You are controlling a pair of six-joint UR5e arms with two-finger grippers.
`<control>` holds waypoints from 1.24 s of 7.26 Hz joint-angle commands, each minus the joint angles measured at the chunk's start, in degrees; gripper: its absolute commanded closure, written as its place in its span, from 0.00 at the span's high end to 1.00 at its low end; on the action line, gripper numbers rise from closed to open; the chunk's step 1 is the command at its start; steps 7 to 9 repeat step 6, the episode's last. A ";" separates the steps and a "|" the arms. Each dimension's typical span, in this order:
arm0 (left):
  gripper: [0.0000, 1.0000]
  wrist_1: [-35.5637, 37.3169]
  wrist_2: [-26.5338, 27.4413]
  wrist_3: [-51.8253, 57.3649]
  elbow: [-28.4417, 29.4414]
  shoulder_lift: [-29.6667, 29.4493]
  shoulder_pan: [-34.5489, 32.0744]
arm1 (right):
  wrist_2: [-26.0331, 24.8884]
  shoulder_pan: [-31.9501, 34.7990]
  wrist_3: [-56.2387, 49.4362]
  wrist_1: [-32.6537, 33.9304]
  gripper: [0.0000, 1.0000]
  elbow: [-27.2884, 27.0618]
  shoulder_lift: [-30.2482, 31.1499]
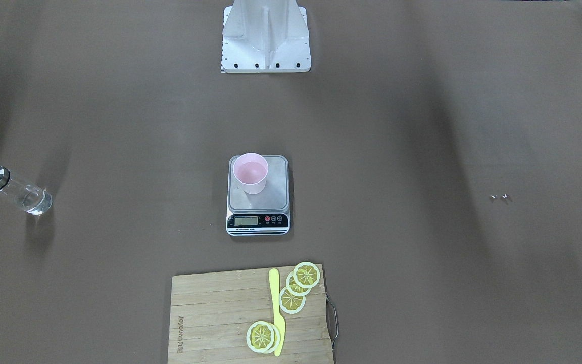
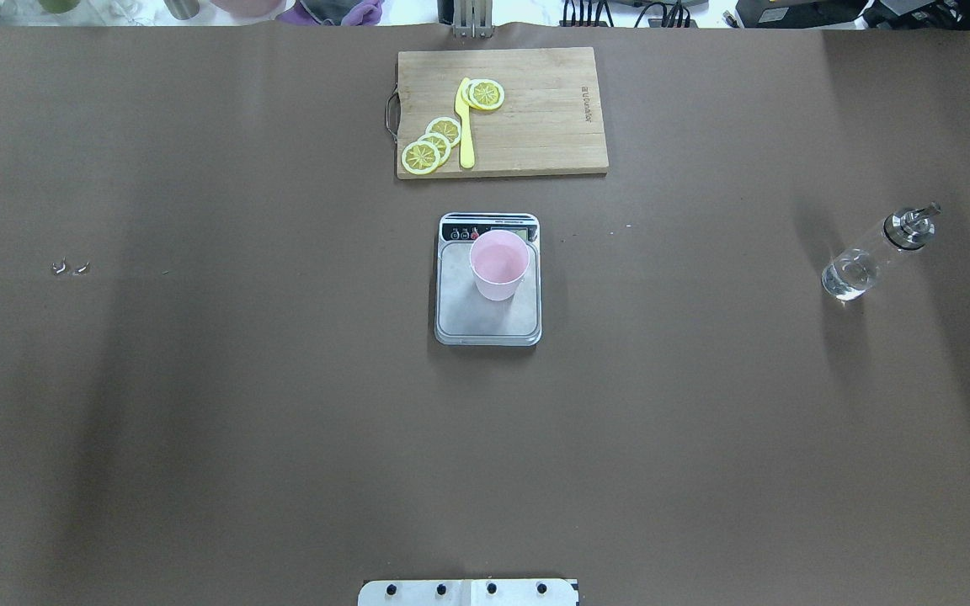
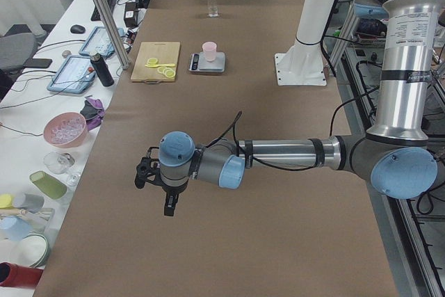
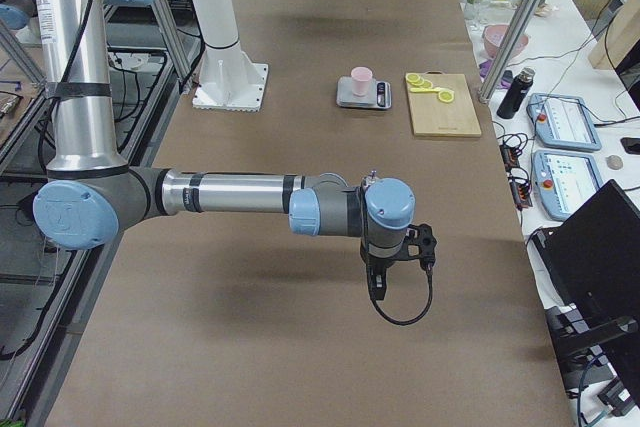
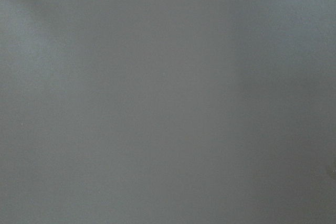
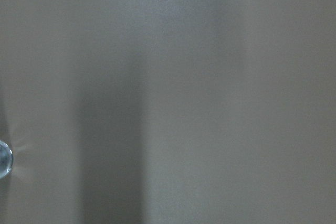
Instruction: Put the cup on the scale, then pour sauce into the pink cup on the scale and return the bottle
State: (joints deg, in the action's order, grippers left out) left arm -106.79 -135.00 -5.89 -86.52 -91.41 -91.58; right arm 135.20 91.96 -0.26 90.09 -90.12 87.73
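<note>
Centrally, the small pale pink plastic cup (image 2: 499, 268) stood upright on the silver-topped rectangular scale (image 2: 485, 324); my jaws' spread I couldn't tell.

The cup (image 2: 499, 268) stands on the scale (image 2: 485, 321), toward its display end. Beyond the scale, away from the robot, lies the cutting board (image 2: 544, 126), carrying lemon slices (image 2: 422, 157) and a knife (image 2: 466, 135). The bottle (image 2: 864, 263) stands well off to the robot's right.

Both arms stretch out level, left end effector (image 3: 169, 203) and right end effector (image 4: 378, 285) pointing down (grip state unreadable).
</note>
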 commanded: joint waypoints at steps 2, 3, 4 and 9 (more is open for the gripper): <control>1.00 0.00 0.00 0.00 0.04 0.09 0.00 | 1.99 -0.38 -0.27 0.09 1.00 -1.20 0.25; 1.00 0.00 0.00 0.00 0.04 0.17 0.00 | 1.82 -0.46 -0.27 0.17 1.00 -1.03 0.34; 1.00 0.00 0.00 0.00 0.04 0.35 0.00 | 1.99 -0.38 -0.27 0.09 1.00 -1.29 1.12; 1.00 -0.35 -0.09 0.00 0.04 0.70 0.00 | 1.91 -0.46 0.17 0.17 1.00 -1.20 1.39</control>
